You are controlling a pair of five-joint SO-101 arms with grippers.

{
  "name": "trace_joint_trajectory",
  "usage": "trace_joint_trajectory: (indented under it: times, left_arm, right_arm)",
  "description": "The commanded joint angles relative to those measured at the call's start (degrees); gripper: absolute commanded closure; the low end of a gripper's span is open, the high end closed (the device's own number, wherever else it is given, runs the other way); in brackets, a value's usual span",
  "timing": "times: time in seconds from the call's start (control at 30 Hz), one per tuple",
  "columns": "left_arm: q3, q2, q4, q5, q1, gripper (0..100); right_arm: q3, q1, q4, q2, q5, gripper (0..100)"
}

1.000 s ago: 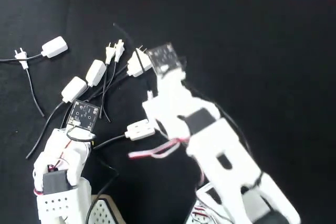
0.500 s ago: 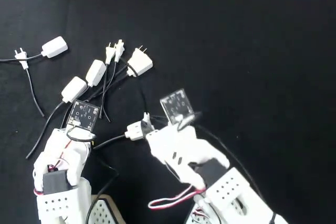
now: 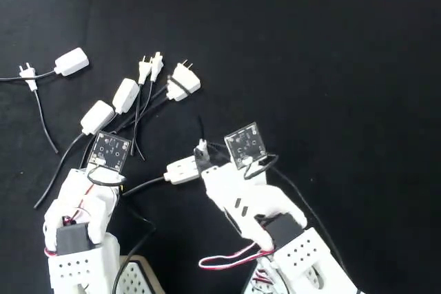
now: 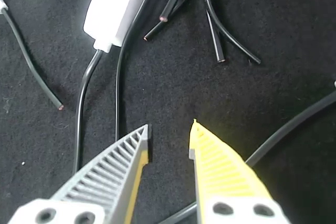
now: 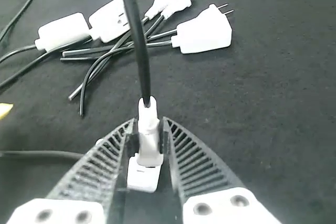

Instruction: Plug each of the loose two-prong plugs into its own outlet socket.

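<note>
One small plug is pinched in the right gripper against the outlet socket near the middle of the table, seemingly to seat it, while the left gripper hangs parted at near left.

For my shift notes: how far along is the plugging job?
Done: no pair looks mated yet. In hand: the right end effector is shut on a plug standing over a socket; whether it is seated, I cannot tell. Left: two slim plugs, the blocky plug and the far plug lie loose; the left end effector is open.
</note>
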Motion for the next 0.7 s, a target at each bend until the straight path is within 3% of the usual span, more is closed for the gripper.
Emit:
trace_joint_trajectory:
  times: [0.0, 0.13, 0.23, 0.4, 0.5, 0.67]
  left_arm:
    - [-0.6, -0.2, -0.2, -0.2, 0.0, 86]
    - [-0.6, -0.3, -1.6, 0.0, 0.0, 86]
    - [-0.8, -0.3, -2.6, 0.1, 1.7, 86]
    - [-2.4, -0.2, -7.2, 0.2, 11.4, 86]
    - [-3.7, -0.1, -8.6, -0.8, 19.9, 84]
    - [-5.8, 0.6, -8.4, -5.4, 30.0, 74]
  right_arm:
    - [-0.1, 0.6, -4.2, 3.5, -1.1, 98.6]
    - [-2.2, 1.2, -8.3, 10.7, -1.2, 98.6]
    - [-7.8, 8.3, -7.6, 14.5, -2.6, 98.6]
    - [-24.0, 26.0, 9.9, 18.4, -3.0, 98.6]
    - [-29.1, 30.1, 18.7, 20.6, -3.0, 98.6]
    - [-32.1, 34.5, 20.0, 24.9, -3.0, 98.6]
